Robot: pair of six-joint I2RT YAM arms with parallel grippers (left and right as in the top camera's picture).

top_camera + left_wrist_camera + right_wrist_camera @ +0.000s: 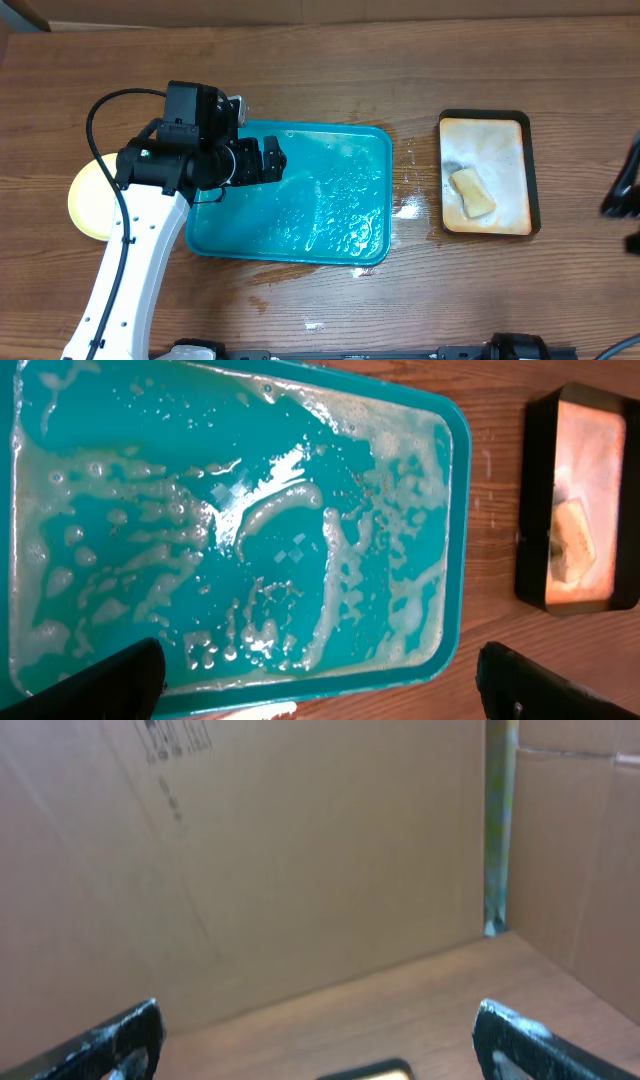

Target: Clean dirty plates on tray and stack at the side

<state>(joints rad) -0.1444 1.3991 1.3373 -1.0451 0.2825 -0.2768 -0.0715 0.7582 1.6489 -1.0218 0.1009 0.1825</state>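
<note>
The left gripper hangs over the far-left part of the teal tray with its fingers spread wide and nothing between them. Ahead of those fingers the tray holds only suds and wet streaks, no plate, so I judge the washing done and the arm free. Behind the fingers, on the far side of the arm and off the tray, a pale yellow plate lies on the table. That looks like the stacking spot, though the arm hides most of it and I cannot tell whether others sit under it. Well beyond the fingertips, past the tray's right rim, the small black-rimmed tray keeps the sponge parked, likely to catch drips. The right gripper, fingers also apart and empty, faces a cardboard wall. The faint dark print on that wall is too blurred to read, and no brand shows elsewhere.
</note>
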